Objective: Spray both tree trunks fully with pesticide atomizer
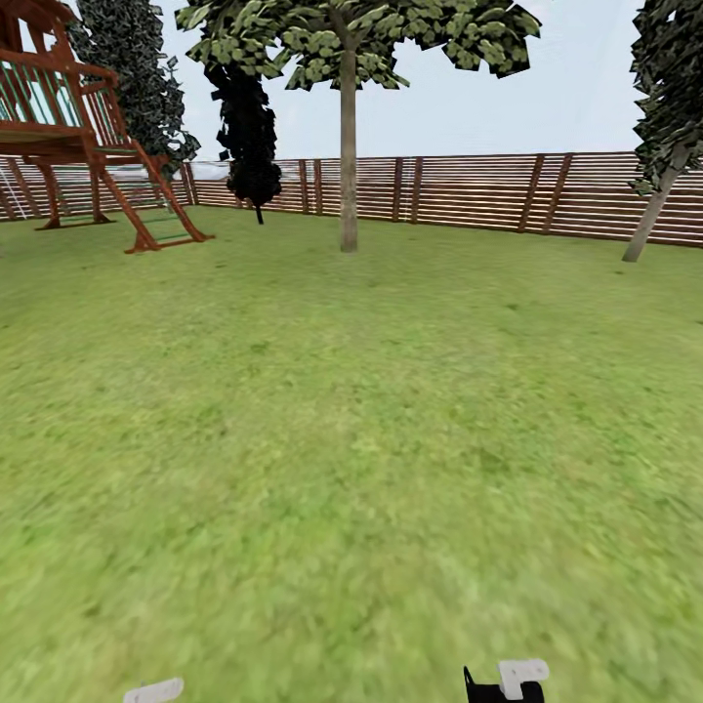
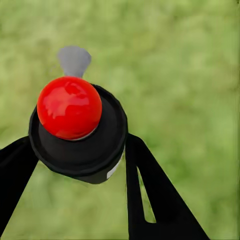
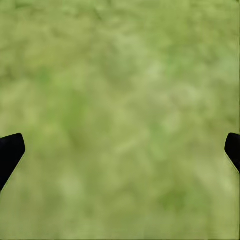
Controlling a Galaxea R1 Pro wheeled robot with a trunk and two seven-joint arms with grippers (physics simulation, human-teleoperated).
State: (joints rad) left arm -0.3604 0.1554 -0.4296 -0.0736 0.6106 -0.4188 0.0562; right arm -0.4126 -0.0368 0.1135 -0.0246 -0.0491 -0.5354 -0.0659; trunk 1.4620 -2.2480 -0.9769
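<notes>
The left gripper [image 2: 75, 165] clasps a black atomizer [image 2: 80, 150] with a glossy red round cap. The right gripper [image 3: 120, 150] hangs spread wide above blurry grass [image 3: 120, 75].

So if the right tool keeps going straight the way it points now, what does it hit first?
Most likely just the green grass lawn. The right tool is open, nothing sits between its black fingertips, and only blurred grass lies ahead; how far off is unclear.

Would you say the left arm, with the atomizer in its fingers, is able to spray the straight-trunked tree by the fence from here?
Probably not yet. The left gripper holds the atomizer upright, its nozzle out to the side, and the tree stands far off across open lawn. Nothing blocks the way; the robot seems to need to drive closer.
</notes>
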